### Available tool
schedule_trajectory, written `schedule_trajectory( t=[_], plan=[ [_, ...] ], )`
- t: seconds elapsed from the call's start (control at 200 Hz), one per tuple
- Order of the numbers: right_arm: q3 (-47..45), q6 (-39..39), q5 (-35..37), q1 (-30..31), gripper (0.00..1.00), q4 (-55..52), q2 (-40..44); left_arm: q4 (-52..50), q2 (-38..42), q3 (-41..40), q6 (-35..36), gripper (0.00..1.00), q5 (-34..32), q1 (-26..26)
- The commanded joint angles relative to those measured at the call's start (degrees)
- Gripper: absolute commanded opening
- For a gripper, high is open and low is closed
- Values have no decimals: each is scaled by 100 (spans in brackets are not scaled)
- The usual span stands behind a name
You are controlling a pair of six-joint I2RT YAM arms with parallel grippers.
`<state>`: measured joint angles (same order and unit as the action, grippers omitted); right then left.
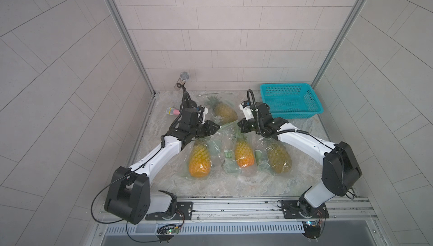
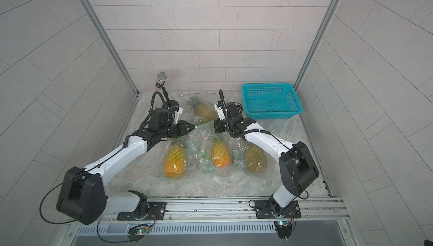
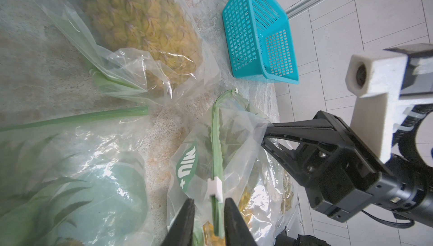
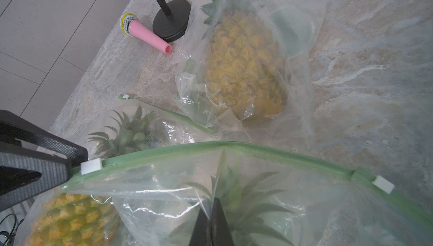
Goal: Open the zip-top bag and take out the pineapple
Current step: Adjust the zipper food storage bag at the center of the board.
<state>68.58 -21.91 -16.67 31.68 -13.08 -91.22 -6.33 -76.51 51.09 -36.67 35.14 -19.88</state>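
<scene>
L gripper (image 3: 208,203) is narrow, jaws either side of the green zip strip (image 3: 216,144), just beside the white slider (image 3: 214,187), not clamped yet. R gripper (image 4: 214,201) is pinched tight on the bag (image 3: 236,123) film. Film's thin, slick, crinkly, so I'd grab the stiffer ridged strip or hard slider. Pineapple (image 1: 243,154) is inside, mid-table (image 1: 304,130). Looks heavy, knobbly, rigid.

Left arm (image 1: 161,153) and right arm (image 1: 302,139) angle inward, tips facing; left gripper (image 3: 209,203) jaws narrowly parted, right gripper (image 4: 212,206) jaws pressed together.

4 bags (image 1: 230,162) crowd centre, basket (image 1: 293,114) back right
</scene>
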Motion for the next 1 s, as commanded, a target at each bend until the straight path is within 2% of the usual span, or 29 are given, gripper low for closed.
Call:
schedule_trajectory(
  t=[0.0,0.1,0.26,0.445,0.655,0.796,0.991],
  plan=[
    [7,-54,24,36,0,153,159,197,-70,17,-77,26,69,-65],
    [26,-45,26,33,0,144,149,245,-120,16,-112,24,102,-86],
    [33,-19,42,35,0,95,182,267,-121,54,-113,0,114,-102],
    [17,54,97,32,0,25,451,-60,-57,448,140,0,241,-100],
    [-125,282,375,38,28,-18,1081,-832,71,1290,723,0,353,-104],
    [-134,466,629,-2,35,-133,1432,-1026,105,1737,901,0,375,-155],
    [-30,701,677,-181,40,-376,1653,-1143,62,2230,932,0,443,-266]
  ],
)
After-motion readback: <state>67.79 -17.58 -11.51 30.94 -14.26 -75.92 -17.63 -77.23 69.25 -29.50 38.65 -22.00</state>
